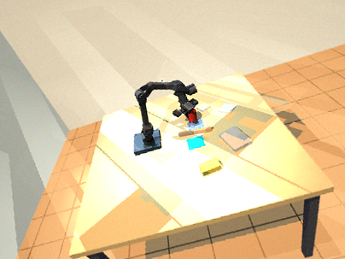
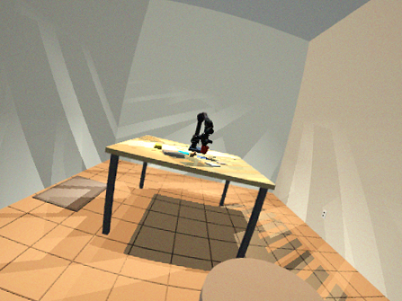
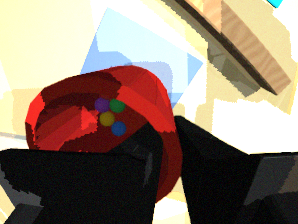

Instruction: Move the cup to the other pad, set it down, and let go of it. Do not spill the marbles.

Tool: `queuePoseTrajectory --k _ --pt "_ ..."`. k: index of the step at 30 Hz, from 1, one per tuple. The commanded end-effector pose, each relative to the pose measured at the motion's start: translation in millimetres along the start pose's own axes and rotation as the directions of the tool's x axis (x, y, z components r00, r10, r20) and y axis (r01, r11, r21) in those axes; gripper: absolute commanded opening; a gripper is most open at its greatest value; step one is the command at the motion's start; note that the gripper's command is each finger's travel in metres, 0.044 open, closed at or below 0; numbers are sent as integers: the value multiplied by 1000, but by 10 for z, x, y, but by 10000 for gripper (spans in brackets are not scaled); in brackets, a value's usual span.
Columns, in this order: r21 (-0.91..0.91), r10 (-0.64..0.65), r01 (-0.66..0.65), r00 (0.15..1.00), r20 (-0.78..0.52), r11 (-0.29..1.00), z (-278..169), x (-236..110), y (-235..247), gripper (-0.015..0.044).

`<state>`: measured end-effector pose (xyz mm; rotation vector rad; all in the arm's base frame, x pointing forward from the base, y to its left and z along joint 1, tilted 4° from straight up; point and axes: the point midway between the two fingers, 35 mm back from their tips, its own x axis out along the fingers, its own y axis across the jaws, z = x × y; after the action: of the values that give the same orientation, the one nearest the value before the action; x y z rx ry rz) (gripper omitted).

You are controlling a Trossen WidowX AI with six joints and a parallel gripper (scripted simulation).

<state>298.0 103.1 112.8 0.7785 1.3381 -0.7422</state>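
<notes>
The red cup [image 1: 192, 117] [image 2: 204, 150] [image 3: 150, 82] hangs a little above the pale blue pad [image 1: 196, 125] [image 3: 130, 37] and looks tilted. Several marbles, purple, green, yellow and blue, lie inside it in the wrist view. My gripper [image 1: 190, 111] [image 3: 168, 122] is shut on the cup's wall, one finger inside the cup and the other outside. The inside finger hides part of the cup's interior. The cyan pad [image 1: 195, 142] [image 3: 274, 2] lies on the near side of a wooden bar in the top view, with nothing on it.
The wooden bar [image 1: 195, 132] [image 3: 250, 45] lies between the two pads. A grey flat slab [image 1: 235, 138] lies right of the cyan pad, and a yellow block [image 1: 211, 166] lies nearer the front. White flat pieces [image 1: 227, 108] [image 1: 203, 108] lie beyond the blue pad.
</notes>
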Motion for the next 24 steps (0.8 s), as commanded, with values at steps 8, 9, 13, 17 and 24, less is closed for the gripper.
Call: queuePoseTrajectory --k 8,9,13,17,24 --pt "4 7 -7 1000 5 1000 -17 -78 -15 0" --pt "4 7 -7 1000 5 1000 -19 -78 -15 0" --pt "4 7 -7 1000 5 1000 -26 -78 -14 0" --pt "0 5 -5 1000 1 1000 -27 -63 -12 0" --pt "0 5 -5 1000 1 1000 -27 -63 -12 0"
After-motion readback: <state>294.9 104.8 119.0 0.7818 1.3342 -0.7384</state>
